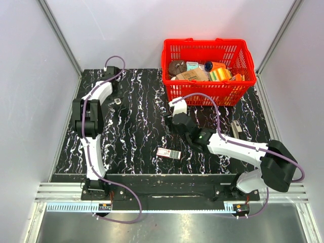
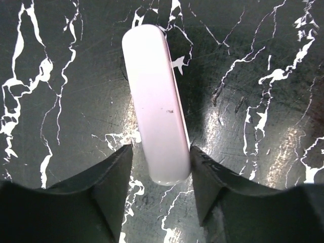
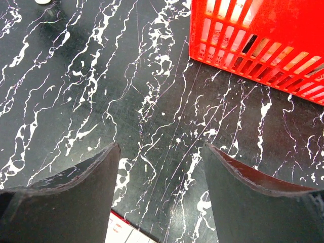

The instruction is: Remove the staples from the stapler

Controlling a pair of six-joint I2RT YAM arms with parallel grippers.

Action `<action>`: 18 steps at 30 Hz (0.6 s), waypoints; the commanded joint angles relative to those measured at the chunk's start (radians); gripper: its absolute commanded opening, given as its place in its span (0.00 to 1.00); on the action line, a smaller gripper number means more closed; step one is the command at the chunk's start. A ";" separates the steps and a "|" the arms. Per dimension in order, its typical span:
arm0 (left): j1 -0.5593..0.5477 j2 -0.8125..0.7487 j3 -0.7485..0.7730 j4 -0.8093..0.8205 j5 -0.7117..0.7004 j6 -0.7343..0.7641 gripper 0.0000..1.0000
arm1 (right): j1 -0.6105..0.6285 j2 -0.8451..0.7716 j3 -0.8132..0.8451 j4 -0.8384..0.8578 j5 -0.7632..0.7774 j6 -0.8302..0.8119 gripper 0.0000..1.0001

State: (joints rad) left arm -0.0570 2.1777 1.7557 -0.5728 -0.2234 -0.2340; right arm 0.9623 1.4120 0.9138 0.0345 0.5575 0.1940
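Low down — left jaws astride stapler [image 2: 157, 101]

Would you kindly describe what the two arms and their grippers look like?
The left arm and right arm have white links, black joints and a looping purple cable each. Their fingers are black, broad wedges.

I see both arms built of white shells over black joint housings. A purple cable [image 1: 114, 56] loops along the left arm [image 1: 93, 126], and another runs along the right arm [image 1: 235, 147], which shows a small green light [image 1: 202, 135] on a black joint. The left gripper [image 2: 161, 152] and right gripper [image 3: 162, 149] carry matte black, wedge-shaped fingers [image 3: 76, 202], lighter along their edges.
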 commanded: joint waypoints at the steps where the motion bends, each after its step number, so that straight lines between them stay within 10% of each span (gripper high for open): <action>1: 0.002 0.020 0.040 0.033 -0.024 0.002 0.49 | 0.010 -0.030 -0.007 0.054 0.002 -0.021 0.71; 10: 0.002 -0.073 -0.054 0.034 -0.001 0.002 0.02 | 0.010 -0.012 -0.004 0.054 -0.004 -0.027 0.71; 18: -0.020 -0.433 -0.438 0.025 0.111 0.031 0.00 | 0.010 -0.007 -0.001 0.019 -0.025 0.002 0.70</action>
State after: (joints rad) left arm -0.0605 1.9671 1.4540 -0.5400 -0.1764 -0.2287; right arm 0.9623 1.4097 0.9024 0.0425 0.5537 0.1802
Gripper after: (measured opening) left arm 0.380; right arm 0.702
